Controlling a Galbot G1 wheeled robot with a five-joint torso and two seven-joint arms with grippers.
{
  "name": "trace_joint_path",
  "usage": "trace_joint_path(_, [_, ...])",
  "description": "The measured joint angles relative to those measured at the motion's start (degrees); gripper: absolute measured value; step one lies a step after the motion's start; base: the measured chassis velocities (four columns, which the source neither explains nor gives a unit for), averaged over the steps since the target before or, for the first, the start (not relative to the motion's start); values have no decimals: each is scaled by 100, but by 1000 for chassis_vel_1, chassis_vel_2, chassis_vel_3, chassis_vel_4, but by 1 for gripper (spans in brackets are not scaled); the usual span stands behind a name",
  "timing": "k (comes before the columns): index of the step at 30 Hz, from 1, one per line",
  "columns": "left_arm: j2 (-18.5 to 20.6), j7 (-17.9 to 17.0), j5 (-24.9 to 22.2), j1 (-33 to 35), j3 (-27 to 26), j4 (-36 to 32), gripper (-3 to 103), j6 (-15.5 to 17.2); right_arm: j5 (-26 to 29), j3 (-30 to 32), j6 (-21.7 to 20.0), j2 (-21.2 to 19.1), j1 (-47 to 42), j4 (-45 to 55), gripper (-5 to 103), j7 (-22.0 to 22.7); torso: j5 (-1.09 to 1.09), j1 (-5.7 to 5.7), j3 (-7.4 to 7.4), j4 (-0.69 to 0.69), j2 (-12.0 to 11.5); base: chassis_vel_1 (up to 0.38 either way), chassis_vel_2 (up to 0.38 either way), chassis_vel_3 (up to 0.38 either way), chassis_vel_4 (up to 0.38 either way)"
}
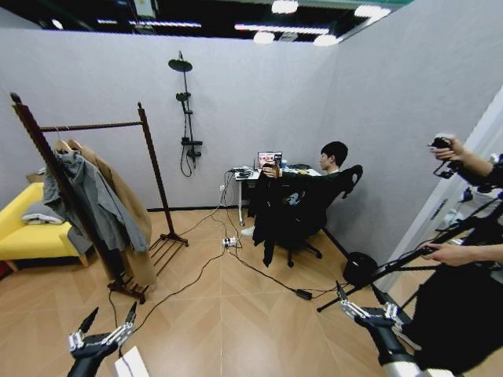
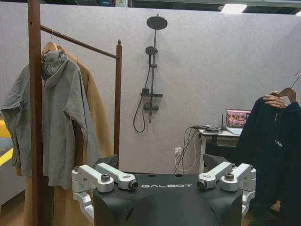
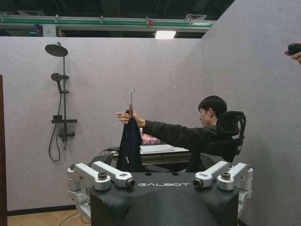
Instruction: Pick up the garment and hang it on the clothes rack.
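Grippers: left gripper (image 1: 106, 330) and right gripper (image 1: 369, 305) both hovering low, spread, empty
Garment (image 1: 287, 208): person's hand (image 1: 269, 170) is holding it out on a hanger; probably soft, floppy, so aiming for the hanger hook

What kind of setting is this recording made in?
Probably a partitioned test room staged as a home: grey panel walls, a wall-mounted shower set over wood flooring, the clothes rack, and a desk with laptop.

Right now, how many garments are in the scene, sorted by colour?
Black: 1, the garment a seated person holds out on a hanger.
Grey: 1, hooded jacket on the clothes rack.
Tan: 1, long coat behind it on the rack.
Total: 3
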Motion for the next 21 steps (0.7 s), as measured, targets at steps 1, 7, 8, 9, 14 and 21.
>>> trace_joint_path(1, [0, 0, 0, 0, 0, 0, 100, 0, 0, 0, -29, 0, 19, 0, 100, 4, 0, 0, 0, 0, 0, 0, 0, 0, 0])
trace_joint_path(7, [0, 0, 0, 0, 0, 0, 100, 0, 7, 61, -744, -19, 548, 93, 100, 271, 0, 0, 0, 0, 0, 0, 0, 0, 0])
trace_joint_path(8, [0, 0, 0, 0, 0, 0, 100, 0, 7, 61, -744, -19, 548, 93, 100, 271, 0, 0, 0, 0, 0, 0, 0, 0, 0])
trace_joint_path(9, [0, 0, 0, 0, 0, 0, 100, 0, 14, 92, -1060, -29, 781, 138, 100, 388, 0, 0, 0, 0, 0, 0, 0, 0, 0])
trace_joint_path(14, [0, 0, 0, 0, 0, 0, 100, 0, 27, 153, -1724, -50, 1275, 229, 100, 641, 0, 0, 0, 0, 0, 0, 0, 0, 0])
trace_joint_path(21, [0, 0, 0, 0, 0, -1, 100, 0, 47, 262, -2915, -87, 2167, 397, 100, 1091, 0, -1, 0, 0, 0, 0, 0, 0, 0])
